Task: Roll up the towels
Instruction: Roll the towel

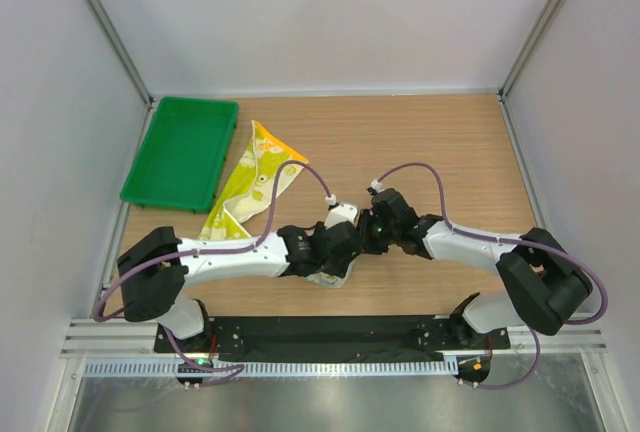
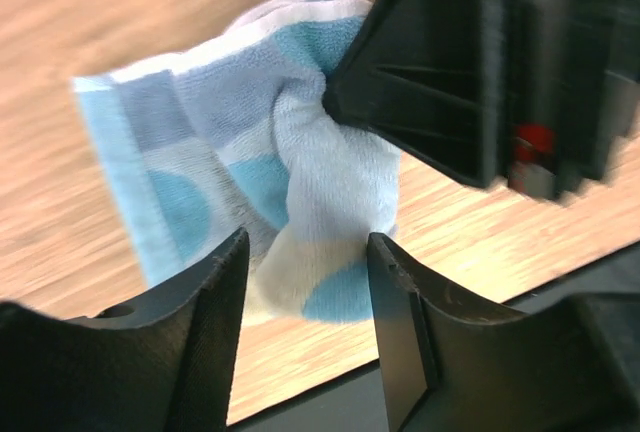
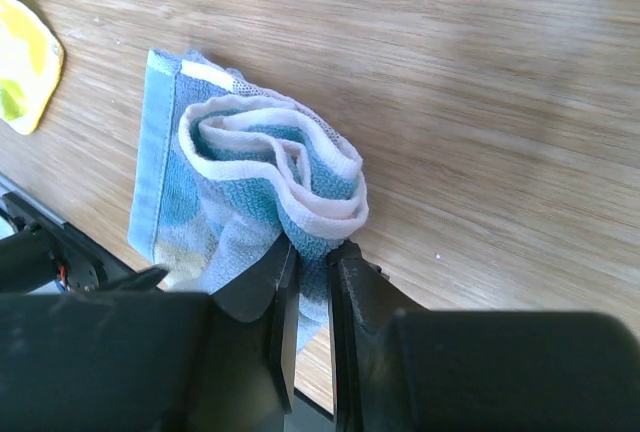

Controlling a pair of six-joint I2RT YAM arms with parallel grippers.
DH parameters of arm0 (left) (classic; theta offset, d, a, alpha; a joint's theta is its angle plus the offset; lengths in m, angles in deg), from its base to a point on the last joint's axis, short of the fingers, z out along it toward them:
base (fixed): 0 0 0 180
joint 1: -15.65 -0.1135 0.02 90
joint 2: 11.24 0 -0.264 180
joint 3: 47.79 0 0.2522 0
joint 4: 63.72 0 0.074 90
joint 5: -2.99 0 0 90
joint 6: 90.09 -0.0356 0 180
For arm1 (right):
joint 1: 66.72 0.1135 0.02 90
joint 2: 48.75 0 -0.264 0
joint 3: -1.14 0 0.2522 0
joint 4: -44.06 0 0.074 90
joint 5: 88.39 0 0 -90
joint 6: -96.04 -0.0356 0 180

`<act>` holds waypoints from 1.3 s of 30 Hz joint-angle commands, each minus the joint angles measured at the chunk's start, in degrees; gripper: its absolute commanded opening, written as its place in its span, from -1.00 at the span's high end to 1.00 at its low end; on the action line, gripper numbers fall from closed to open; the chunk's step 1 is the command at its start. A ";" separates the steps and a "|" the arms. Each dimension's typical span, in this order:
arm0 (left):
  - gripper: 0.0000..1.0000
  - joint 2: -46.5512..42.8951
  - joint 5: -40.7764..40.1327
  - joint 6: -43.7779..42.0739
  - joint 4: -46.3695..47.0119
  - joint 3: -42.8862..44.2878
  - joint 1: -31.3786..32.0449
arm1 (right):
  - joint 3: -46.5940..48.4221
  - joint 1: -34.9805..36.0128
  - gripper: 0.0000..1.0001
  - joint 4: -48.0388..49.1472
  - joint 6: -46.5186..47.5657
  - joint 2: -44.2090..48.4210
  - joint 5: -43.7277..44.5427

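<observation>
The light blue towel (image 3: 235, 187) is loosely rolled, its white-edged coil end facing the right wrist camera. My right gripper (image 3: 310, 257) is shut on the near end of this roll. From the left wrist, the same towel (image 2: 230, 142) hangs pinched by the right gripper's fingers (image 2: 450, 72). Its lower end sits between the open fingers of my left gripper (image 2: 305, 252). From above, both grippers meet over the table's near middle, left gripper (image 1: 340, 244) beside right gripper (image 1: 372, 224). The yellow-green towel (image 1: 252, 180) lies crumpled and unrolled to their upper left.
A green plastic tray (image 1: 182, 152) sits at the back left, next to the yellow-green towel. The table's black front rail (image 1: 330, 332) runs in front of the grippers. White walls enclose the table on three sides.
</observation>
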 commanded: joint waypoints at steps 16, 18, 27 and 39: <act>-0.30 12.46 -30.05 -5.80 -14.50 14.60 17.39 | 8.10 2.15 0.84 -11.71 0.86 1.21 3.49; -0.30 13.60 -29.17 -5.80 -13.09 13.89 17.39 | 8.27 2.24 0.85 -11.98 0.77 1.39 3.22; -0.31 12.63 -25.66 -5.45 -6.23 9.32 18.54 | 9.33 2.32 0.86 -14.26 0.42 1.65 3.22; 0.40 13.43 -25.57 -3.34 -2.01 5.02 18.10 | 10.12 2.24 0.85 -16.38 -0.02 1.83 2.34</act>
